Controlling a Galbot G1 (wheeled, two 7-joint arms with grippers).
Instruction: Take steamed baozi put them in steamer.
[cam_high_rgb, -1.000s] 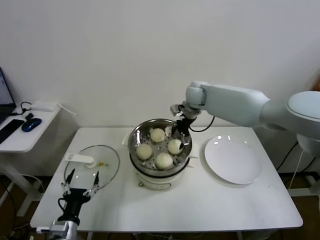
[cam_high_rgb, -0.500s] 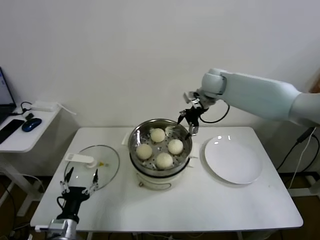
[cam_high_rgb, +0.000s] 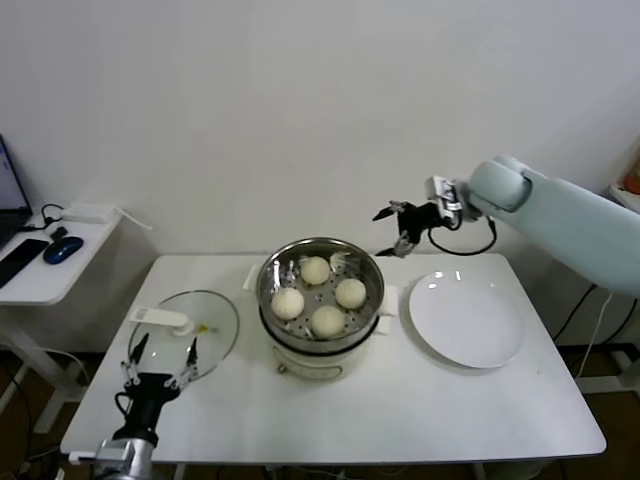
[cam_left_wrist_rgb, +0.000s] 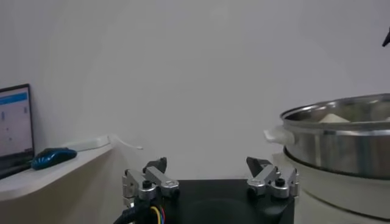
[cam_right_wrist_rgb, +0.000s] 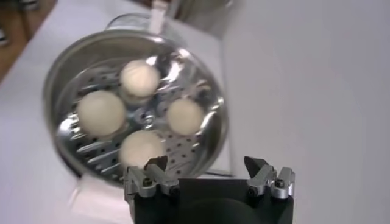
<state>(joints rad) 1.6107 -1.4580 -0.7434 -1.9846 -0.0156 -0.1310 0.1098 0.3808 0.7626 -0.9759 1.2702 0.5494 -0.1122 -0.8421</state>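
You can count all four steamed baozi (cam_high_rgb: 318, 295) sitting in the steamer (cam_high_rgb: 320, 262), which stands at the middle of the worktop (cam_high_rgb: 400, 410): one at the far side of the perforated floor, one to the left, one to the right, one nearest you, each apart from its neighbours. The white plate (cam_high_rgb: 466, 320) just right of the steamer is bare, so by the look of it the loading part of the task is done and nothing is left to carry across. The right gripper (cam_high_rgb: 399, 228) hangs in the air beyond the far right rim of the steamer, clear of the basket, its fingers spread apart and holding nothing (the right wrist view shows the same open fingers with the four buns well below them). The left gripper (cam_high_rgb: 160, 368) hangs in the air at the near left edge of the worktop, beside the glass lid (cam_high_rgb: 185, 330) lying flat there, fingers also apart and empty. If anything remains, I judge it is only parking the right arm; the lid is off the steamer, but the task does not ask you to put it on.
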